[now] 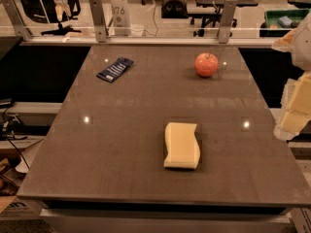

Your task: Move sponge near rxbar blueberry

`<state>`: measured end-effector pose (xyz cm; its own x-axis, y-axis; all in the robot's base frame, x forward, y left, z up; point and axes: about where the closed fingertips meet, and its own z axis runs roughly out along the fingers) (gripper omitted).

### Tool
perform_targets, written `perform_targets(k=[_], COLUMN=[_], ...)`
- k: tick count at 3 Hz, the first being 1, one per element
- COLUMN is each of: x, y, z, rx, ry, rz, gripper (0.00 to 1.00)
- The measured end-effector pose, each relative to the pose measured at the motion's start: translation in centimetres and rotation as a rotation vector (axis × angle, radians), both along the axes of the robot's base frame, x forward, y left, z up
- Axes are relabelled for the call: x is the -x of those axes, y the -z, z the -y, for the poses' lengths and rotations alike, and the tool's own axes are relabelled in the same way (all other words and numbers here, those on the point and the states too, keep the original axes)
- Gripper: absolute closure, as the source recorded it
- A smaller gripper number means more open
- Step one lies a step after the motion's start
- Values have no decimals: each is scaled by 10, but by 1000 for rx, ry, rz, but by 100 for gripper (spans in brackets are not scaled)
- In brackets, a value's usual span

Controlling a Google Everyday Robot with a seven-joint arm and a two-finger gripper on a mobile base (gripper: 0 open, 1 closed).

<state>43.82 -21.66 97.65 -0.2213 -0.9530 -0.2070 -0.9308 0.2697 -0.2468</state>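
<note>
The pale yellow sponge (181,145) lies flat on the brown table (121,144), right of centre toward the front. The dark blue rxbar blueberry (115,69) lies at the back left of the table, angled. My gripper (296,108) is at the right edge of the view, beyond the table's right side, well clear of the sponge. Only part of it shows.
A red apple (206,64) stands at the back right of the table. A glass rail with metal posts (98,19) runs along the far edge. Office chairs and a green bin (286,19) are behind it.
</note>
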Motion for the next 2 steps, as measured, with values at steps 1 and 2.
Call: perform_targets(k=[1,2], x=[0,0], y=[0,2], z=[0,-3], rx=[0,-23], ry=[0,-8], rz=[0,-3], gripper=[0,0])
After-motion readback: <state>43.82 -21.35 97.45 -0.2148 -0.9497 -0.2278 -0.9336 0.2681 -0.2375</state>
